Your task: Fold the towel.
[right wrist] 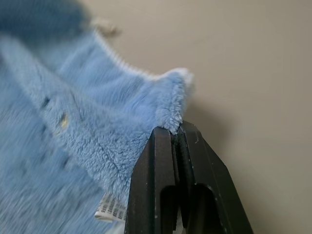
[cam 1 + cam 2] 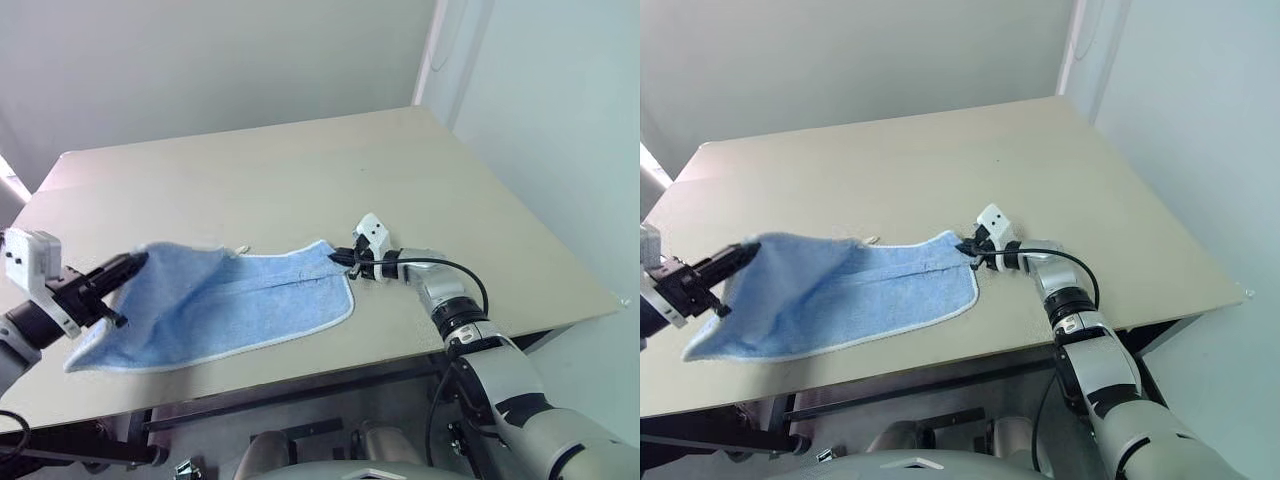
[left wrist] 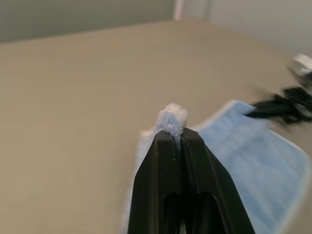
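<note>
The light blue towel (image 2: 240, 300) with its whitish border stretches across the near part of the beige table (image 2: 300, 170). My left gripper (image 2: 137, 262) is shut on the towel's left corner and holds it raised off the table; a pinched tuft of towel (image 3: 171, 119) pokes out between the fingertips. My right gripper (image 2: 343, 258) is shut on the towel's right corner (image 1: 170, 109), low over the tabletop. The cloth sags between the two grips, and its near edge lies on the table. A small white tag (image 1: 111, 208) shows near the right fingers.
The table's near edge (image 2: 330, 360) runs just below the towel. Its right edge (image 2: 530, 220) lies beyond my right arm. A pale wall (image 2: 200, 60) stands behind the table. Bare tabletop extends beyond the towel toward the far side.
</note>
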`<state>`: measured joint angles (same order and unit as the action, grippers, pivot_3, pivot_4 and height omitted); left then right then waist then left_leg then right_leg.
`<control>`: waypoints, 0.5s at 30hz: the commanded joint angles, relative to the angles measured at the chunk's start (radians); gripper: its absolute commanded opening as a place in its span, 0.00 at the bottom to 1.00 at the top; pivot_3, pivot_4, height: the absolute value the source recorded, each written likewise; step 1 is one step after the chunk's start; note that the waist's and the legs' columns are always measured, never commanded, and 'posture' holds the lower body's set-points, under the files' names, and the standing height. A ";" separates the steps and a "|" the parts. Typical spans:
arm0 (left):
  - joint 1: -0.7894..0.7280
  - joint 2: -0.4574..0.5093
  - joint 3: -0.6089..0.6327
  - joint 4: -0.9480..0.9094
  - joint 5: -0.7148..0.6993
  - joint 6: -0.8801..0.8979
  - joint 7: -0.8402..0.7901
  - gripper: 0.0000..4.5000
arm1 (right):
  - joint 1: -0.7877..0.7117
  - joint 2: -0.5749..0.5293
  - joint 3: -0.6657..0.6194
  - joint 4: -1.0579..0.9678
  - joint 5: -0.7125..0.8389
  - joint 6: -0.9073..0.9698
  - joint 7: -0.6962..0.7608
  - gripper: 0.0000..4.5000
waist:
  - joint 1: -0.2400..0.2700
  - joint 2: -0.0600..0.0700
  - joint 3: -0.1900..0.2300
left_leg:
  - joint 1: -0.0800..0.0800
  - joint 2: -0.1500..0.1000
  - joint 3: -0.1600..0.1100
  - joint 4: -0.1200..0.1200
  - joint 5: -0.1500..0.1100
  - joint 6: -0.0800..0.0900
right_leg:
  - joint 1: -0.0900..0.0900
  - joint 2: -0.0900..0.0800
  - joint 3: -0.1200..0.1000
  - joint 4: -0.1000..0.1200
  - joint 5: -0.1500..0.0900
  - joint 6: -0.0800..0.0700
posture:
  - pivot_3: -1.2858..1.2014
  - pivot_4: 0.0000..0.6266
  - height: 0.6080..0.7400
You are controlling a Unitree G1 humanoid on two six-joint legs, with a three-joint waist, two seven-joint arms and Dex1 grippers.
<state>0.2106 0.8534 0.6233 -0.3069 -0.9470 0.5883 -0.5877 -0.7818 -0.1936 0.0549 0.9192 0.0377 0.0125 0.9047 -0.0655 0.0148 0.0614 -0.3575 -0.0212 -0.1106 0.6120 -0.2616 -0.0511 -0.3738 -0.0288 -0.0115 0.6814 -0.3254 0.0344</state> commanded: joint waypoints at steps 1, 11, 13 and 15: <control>-0.050 -0.011 0.037 0.054 0.055 -0.014 0.041 0.01 | -0.054 0.004 -0.037 0.021 0.034 -0.036 -0.020 0.00 | -0.001 -0.001 0.000 | 0.000 0.000 0.001 0.000 0.000 0.000 | 0.000 0.000 0.001 0.000 0.000 0.000 | 0.52 0.00 1.00; -0.309 -0.066 -0.021 0.389 0.278 -0.150 0.131 0.01 | -0.181 0.011 -0.109 0.177 0.048 -0.083 -0.193 0.00 | 0.001 -0.006 0.001 | 0.002 0.000 0.001 0.001 0.003 -0.006 | 0.000 0.001 0.003 0.001 0.002 0.002 | 0.52 0.00 1.00; -0.362 -0.075 -0.041 0.465 0.327 -0.188 0.136 0.01 | -0.200 0.009 -0.114 0.201 0.047 -0.098 -0.215 0.00 | 0.001 -0.007 0.001 | 0.001 0.000 0.001 0.001 0.003 -0.006 | 0.000 0.001 0.003 0.001 0.002 0.003 | 0.52 0.00 1.00; -0.410 -0.082 -0.060 0.532 0.364 -0.221 0.132 0.01 | -0.213 0.006 -0.116 0.220 0.043 -0.114 -0.232 0.00 | 0.001 -0.007 0.000 | 0.001 0.000 0.002 0.001 0.004 -0.006 | 0.000 0.001 0.003 0.000 0.002 0.003 | 0.52 0.00 1.00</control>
<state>-0.1676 0.7680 0.5614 0.2000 -0.6168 0.4150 -0.4556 -0.9481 -0.1836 -0.0458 1.1408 0.0817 -0.0727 0.6910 -0.0649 0.0076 0.0618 -0.3568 -0.0218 -0.1087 0.6129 -0.2578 -0.0578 -0.3738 -0.0284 -0.0081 0.6819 -0.3231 0.0377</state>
